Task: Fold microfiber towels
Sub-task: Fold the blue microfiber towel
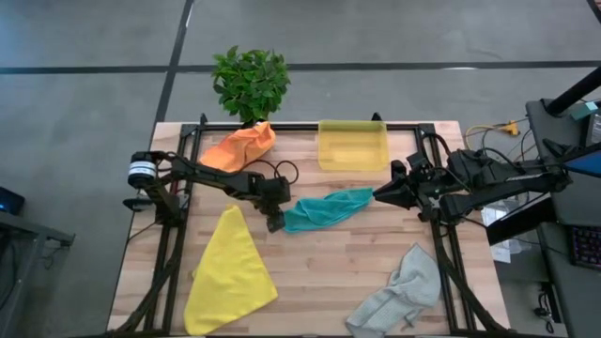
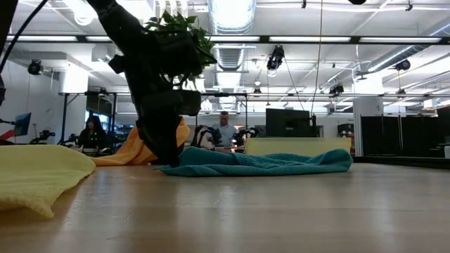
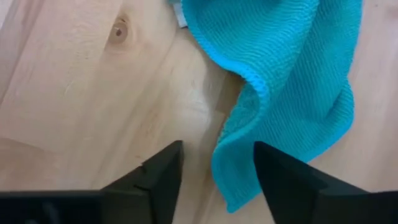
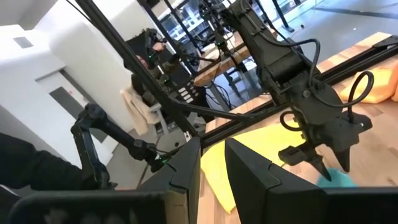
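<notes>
The teal towel (image 1: 326, 208) lies bunched in a long strip on the table's middle; in the low view it (image 2: 267, 163) rests flat on the wood. My left gripper (image 3: 217, 146) is open and down at the strip's left end (image 1: 275, 222), its fingers on either side of a hemmed corner (image 3: 236, 186). My right gripper (image 1: 377, 195) hangs high over the strip's right end, pointing level; its fingers (image 4: 213, 146) stand a narrow gap apart with nothing between them. The yellow towel (image 1: 230, 272) lies spread at the near left, the orange one (image 1: 239, 147) crumpled at the far left, and the grey one (image 1: 399, 293) crumpled at the near right. My left gripper comes at the teal towel's left corner (image 3: 227, 158) slanting down from above, one finger on each side of the hem. Whether the fingers touch the cloth I cannot tell. The towel lies slack on the table.
A translucent yellow bin (image 1: 353, 145) stands at the far edge, with a potted plant (image 1: 250, 83) just beyond the edge to its left. Bare wood shows between the yellow and grey towels at the near middle. People sit in the room behind the table.
</notes>
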Available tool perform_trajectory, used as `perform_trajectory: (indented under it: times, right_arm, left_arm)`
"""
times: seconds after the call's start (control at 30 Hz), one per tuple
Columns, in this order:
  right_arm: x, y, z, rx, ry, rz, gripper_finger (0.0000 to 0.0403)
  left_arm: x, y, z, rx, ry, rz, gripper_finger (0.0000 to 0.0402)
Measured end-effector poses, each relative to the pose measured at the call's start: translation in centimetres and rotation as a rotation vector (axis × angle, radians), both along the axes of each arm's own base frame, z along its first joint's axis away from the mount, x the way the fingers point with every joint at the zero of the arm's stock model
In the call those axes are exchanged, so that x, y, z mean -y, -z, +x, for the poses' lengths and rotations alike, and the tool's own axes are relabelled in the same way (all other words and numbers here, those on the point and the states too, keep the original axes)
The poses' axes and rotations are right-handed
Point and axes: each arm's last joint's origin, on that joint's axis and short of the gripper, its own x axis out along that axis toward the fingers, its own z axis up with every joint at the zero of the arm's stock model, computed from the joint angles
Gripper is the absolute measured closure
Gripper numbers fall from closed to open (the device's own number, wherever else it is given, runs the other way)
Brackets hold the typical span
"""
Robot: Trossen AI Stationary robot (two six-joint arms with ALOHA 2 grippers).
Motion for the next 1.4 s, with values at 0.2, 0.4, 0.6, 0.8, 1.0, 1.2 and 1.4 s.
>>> perform_trajectory:
  times: [0.2,0.4,0.6,0.8,1.0,1.2,1.4]
  right_arm:
    - [0.0,0.0,0.0,0.000,0.000,0.000,0.0332]
    - [0.0,0.0,0.0,0.001,0.002,-0.004,0.0332]
    - [0.2,0.0,0.0,0.008,0.055,-0.037,0.0332]
    - [0.2,0.4,0.9,-0.006,0.109,-0.099,0.0332]
    - [-0.2,1.2,3.4,-0.006,0.103,-0.167,0.0332]
    - [-0.6,2.1,5.9,-0.023,0.096,-0.222,0.0332]
    - [-0.8,1.1,7.0,-0.007,0.093,-0.273,0.0332]
  left_arm:
    - [0.1,0.0,0.0,0.008,0.045,0.000,0.0331]
    - [0.4,-0.3,-0.2,0.003,0.104,-0.053,0.0395]
    - [0.4,-4.6,-0.2,0.026,0.137,-0.029,0.0400]
    - [0.4,-10.7,-0.6,0.147,0.178,0.020,0.0401]
    - [0.3,-15.6,-1.1,0.284,0.124,0.016,0.0401]
    - [0.3,-19.7,-1.8,0.373,0.081,-0.014,0.0401]
    - [-0.5,-24.3,-1.5,0.585,-0.120,-0.149,0.0401]
